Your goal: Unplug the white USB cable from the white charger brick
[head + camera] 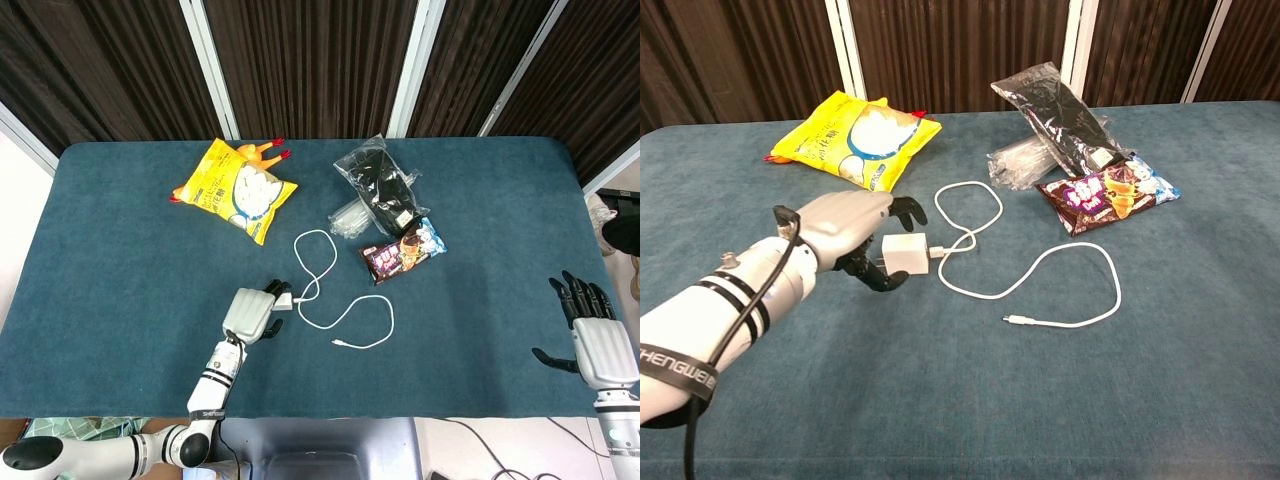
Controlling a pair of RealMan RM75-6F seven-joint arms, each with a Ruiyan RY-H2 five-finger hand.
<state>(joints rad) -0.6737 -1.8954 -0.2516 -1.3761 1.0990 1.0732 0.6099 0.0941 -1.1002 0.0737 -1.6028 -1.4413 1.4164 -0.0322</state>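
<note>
Left hand (845,235) curls around the small white charger brick (906,254) on the teal cloth tabletop (960,400), fingers touching it; whether it grips firmly, I cannot tell. Pinning the brick down first looks wise. Rightward, the thin white USB cable (1040,270), plugged in, loops away. Far right, the right hand (598,340) hovers open, holding nothing.

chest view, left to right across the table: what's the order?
left hand → charger brick → USB cable → chocolate wrapper. The yellow snack bag and the black bag overlap these in the order, so both are left out.
</note>
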